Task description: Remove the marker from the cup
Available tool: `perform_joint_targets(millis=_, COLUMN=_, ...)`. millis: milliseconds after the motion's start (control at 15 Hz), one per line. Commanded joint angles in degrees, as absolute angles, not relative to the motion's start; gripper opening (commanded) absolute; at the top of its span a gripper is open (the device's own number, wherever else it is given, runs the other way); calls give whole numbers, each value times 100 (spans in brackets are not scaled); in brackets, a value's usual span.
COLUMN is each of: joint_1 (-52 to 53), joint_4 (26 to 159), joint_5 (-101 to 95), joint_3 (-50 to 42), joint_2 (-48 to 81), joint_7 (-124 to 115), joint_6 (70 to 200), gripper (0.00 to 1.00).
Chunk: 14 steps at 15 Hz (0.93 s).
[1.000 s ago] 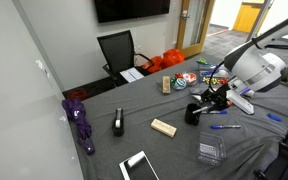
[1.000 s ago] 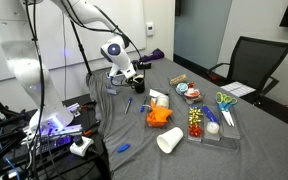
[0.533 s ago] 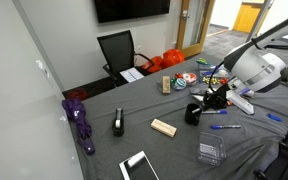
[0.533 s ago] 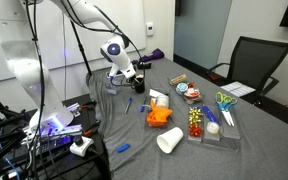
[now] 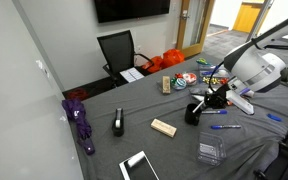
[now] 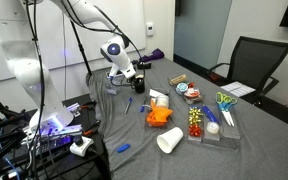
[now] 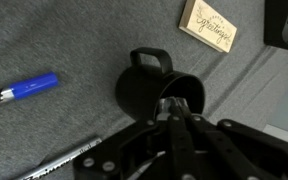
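Note:
A squat black cup (image 7: 142,88) with a side handle stands on the grey cloth; it shows as a dark mug (image 5: 193,112) in an exterior view. My gripper (image 7: 172,103) reaches into the cup's mouth from the lower edge of the wrist view. Its fingertips are pressed together. In both exterior views the gripper (image 5: 208,101) (image 6: 127,83) points down at the cup.
A blue marker (image 7: 22,90) and a second pen (image 7: 60,160) lie left of the cup, a wooden block (image 7: 209,22) beyond it. On the table: another block (image 5: 163,127), an upright black object with a white label (image 5: 118,123), a purple umbrella (image 5: 81,122), a plastic box (image 5: 211,152), a tipped white cup (image 6: 170,141).
The arm and the cup have stayed in place across the exterior views. No movement of the table's objects shows.

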<state>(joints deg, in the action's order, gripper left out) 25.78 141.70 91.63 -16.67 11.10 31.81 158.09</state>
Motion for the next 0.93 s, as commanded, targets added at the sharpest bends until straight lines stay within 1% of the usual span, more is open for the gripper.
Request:
perform_joint_targets(millis=0, joint_1=2608, joint_4=14096, joint_5=9330, joint_3=-1640, joint_2=1205, joint_7=3327, joint_6=15930, gripper=0)
perform_joint_targets(millis=333, joint_1=2618, joint_4=14033, joint_5=9314, joint_3=-1648, joint_2=1198, joint_7=3390, joint_6=16020, gripper=0)
perform_joint_targets(millis=400, joint_1=2617, joint_4=13978, joint_5=9509, joint_3=-1644, joint_2=1187, joint_7=3581, joint_6=16103, gripper=16)
perform_joint_targets(millis=467, joint_1=2623, joint_4=13928, joint_5=9648, joint_3=-1641, joint_2=1187, joint_7=3763, joint_6=16205, gripper=27)
perform_joint_targets(millis=533, joint_1=2642, joint_4=13859, joint_5=9846, joint_3=-1641, joint_2=1200, joint_7=4012, joint_6=16363, gripper=32)
perform_joint_targets(millis=867, joint_1=2686, joint_4=13624, joint_5=10623, joint_3=-1664, joint_2=1257, joint_7=4994, joint_6=16708, gripper=68)
